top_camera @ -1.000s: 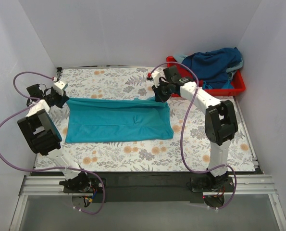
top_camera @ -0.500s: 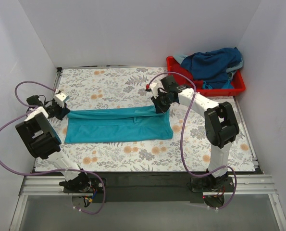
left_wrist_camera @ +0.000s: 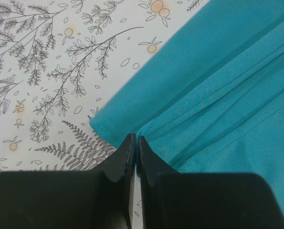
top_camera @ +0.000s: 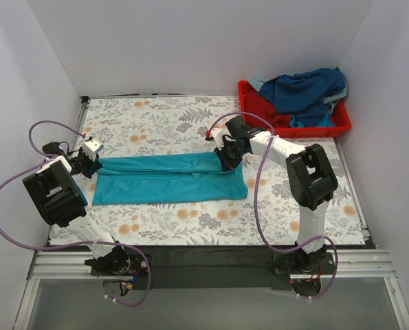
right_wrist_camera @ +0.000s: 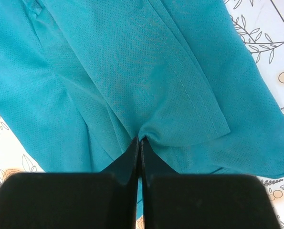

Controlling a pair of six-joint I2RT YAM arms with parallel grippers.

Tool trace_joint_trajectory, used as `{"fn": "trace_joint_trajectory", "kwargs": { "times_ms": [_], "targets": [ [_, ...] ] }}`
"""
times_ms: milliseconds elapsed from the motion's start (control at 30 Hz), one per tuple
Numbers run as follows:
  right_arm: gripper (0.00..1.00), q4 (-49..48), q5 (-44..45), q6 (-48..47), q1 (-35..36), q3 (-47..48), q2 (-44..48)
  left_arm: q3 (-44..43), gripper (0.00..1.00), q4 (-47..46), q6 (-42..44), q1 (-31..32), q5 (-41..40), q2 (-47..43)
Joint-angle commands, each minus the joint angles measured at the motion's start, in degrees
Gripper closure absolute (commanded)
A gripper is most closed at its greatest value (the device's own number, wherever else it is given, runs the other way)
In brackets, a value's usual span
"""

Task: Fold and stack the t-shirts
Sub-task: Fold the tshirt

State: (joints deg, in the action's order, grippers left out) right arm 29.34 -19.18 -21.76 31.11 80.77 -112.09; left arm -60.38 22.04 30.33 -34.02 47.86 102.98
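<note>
Top external view shows the left gripper (top_camera: 93, 163) pinched shut on the left end of the teal t-shirt (top_camera: 170, 182), which lies lengthwise across the desk (top_camera: 156, 117), and the right gripper (top_camera: 226, 159) clamped on its right end. The step in hand looks like a lengthwise fold; next, both should let go of the held edge well short of the near hem. At far right, the red tray (top_camera: 343, 126) holds heaped navy and teal shirts (top_camera: 304, 89).
</note>
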Motion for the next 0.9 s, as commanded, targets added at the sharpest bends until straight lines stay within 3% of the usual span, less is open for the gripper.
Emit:
{"fn": "trace_joint_trajectory", "kwargs": {
  "times_ms": [0, 167, 433, 600, 867],
  "targets": [
    [0.99, -0.87, 0.81, -1.01, 0.09, 0.26, -0.49, 1.23, 1.0, -0.16, 2.46, -0.43, -0.13, -2.16],
    [0.99, -0.69, 1.95, -0.83, 0.0, 3.86, -0.05, -3.77, 1.0, 0.02, -5.44, -0.43, 3.29, -1.38],
    [0.99, -0.69, 2.74, -0.04, -3.68, 15.37, -3.21, -20.54, 1.0, -4.29, -21.08, 0.88, 4.53, 6.96],
    [0.99, -0.51, 3.27, -1.35, -4.31, 21.78, -6.38, -23.82, 1.0, -9.19, -24.61, 2.73, 2.6, 10.04],
    [0.99, -0.34, 3.1, -2.5, -4.31, 24.26, -9.55, -20.48, 1.0, -13.43, -22.07, 3.26, 0.83, 10.23]
  ]
}}
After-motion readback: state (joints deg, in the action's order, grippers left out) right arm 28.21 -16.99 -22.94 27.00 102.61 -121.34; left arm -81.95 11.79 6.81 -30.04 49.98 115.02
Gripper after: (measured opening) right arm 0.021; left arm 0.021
